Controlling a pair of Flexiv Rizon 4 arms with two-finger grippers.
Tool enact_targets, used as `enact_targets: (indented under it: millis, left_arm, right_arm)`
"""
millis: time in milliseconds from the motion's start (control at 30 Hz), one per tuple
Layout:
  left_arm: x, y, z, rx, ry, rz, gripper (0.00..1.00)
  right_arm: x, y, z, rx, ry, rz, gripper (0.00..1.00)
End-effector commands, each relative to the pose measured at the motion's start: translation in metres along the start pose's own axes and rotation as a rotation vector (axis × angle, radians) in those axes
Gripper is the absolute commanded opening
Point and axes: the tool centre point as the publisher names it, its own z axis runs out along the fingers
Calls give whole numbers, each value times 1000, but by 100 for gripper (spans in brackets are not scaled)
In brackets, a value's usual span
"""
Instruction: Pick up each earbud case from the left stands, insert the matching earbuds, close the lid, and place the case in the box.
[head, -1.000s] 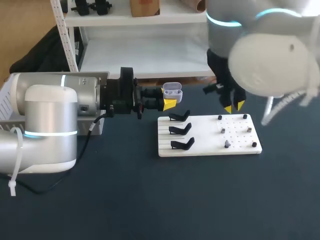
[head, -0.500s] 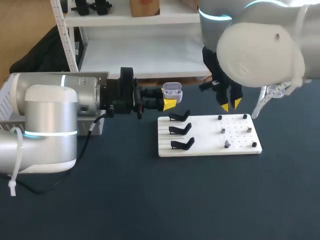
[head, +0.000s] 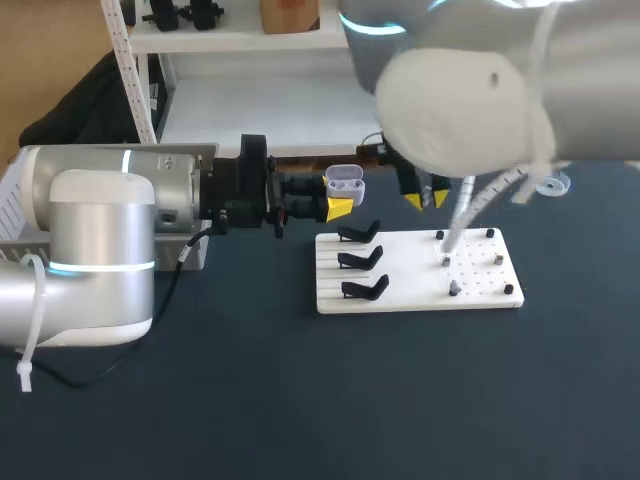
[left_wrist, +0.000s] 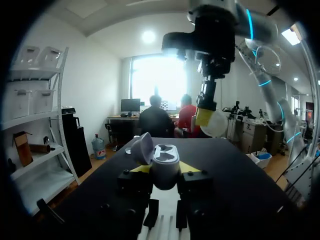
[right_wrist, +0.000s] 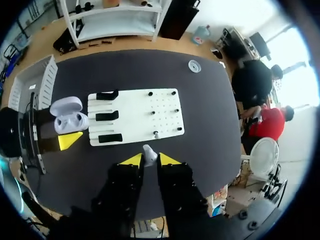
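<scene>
My left gripper (head: 338, 208) is shut on an open white earbud case (head: 344, 183), held in the air just behind the white board (head: 415, 272). In the left wrist view the case (left_wrist: 164, 162) sits between my fingers with its lid (left_wrist: 142, 148) tipped back. The right gripper (head: 425, 199) hangs above the board's back edge, to the right of the case. It is shut on a small white earbud (right_wrist: 148, 153). From the right wrist, the case (right_wrist: 70, 122) lies ahead and to the side, by the board's left end. Three black stands (head: 362, 258) on the board are bare.
Small pegs (head: 453, 288) stick up from the board's right half. A white slatted basket (right_wrist: 30, 85) stands at the table's left, behind my left arm. A small clear disc (head: 548, 185) lies at the far right of the dark table.
The right arm has swung left, carrying its gripper from over the board's right end toward the held case. The left arm and case have not moved.
</scene>
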Motion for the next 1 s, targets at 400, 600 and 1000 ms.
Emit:
enact_targets:
  millis: [400, 600, 1000]
  left_arm:
    - [1, -1, 0, -4, -3, 1, 0]
    - [1, -1, 0, -4, -3, 1, 0]
    - [1, -1, 0, -4, -3, 1, 0]
  right_arm:
    - [-7, 9, -29, -37, 99, 334, 0]
    - [-7, 9, -29, -37, 99, 334, 0]
    - [-3, 22, -36, -73, 66, 582, 0]
